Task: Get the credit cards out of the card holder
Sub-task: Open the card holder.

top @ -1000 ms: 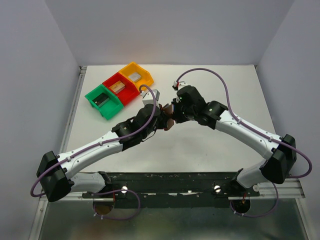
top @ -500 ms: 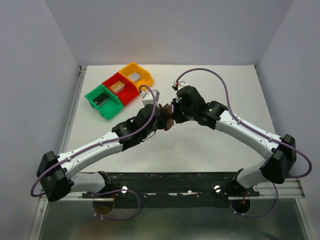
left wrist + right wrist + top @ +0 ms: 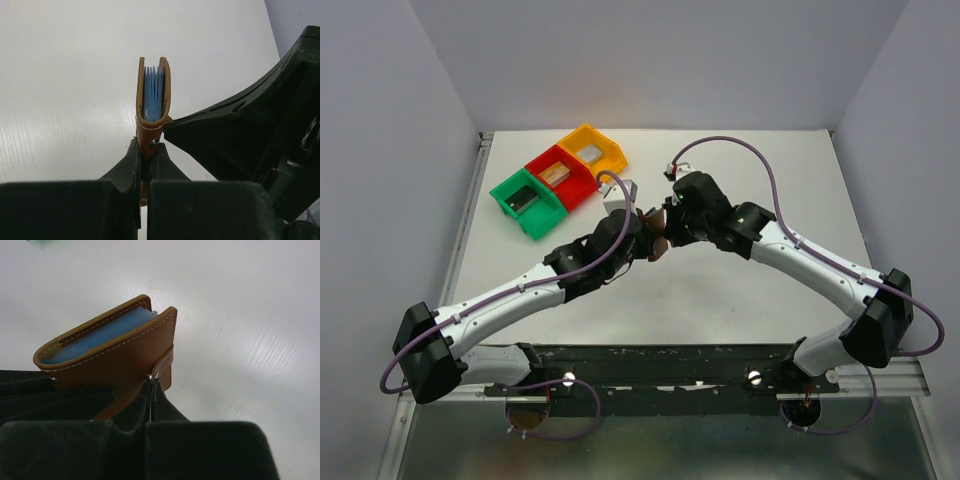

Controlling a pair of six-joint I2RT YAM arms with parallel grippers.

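Here, card holder [image 3: 110,352] closed, blue sleeves [image 3: 153,92] inside

You've got a white table [image 3: 720,300], plain pale grey walls [image 3: 650,60] on three sides, a dark rail [image 3: 660,362] along the near edge, and even light.

Top view looks down — wrist views, close, share card holder [image 3: 115,360].

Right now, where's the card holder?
Top view: the card holder is clamped between the left gripper and right gripper near the middle of the table, right of the green bin.
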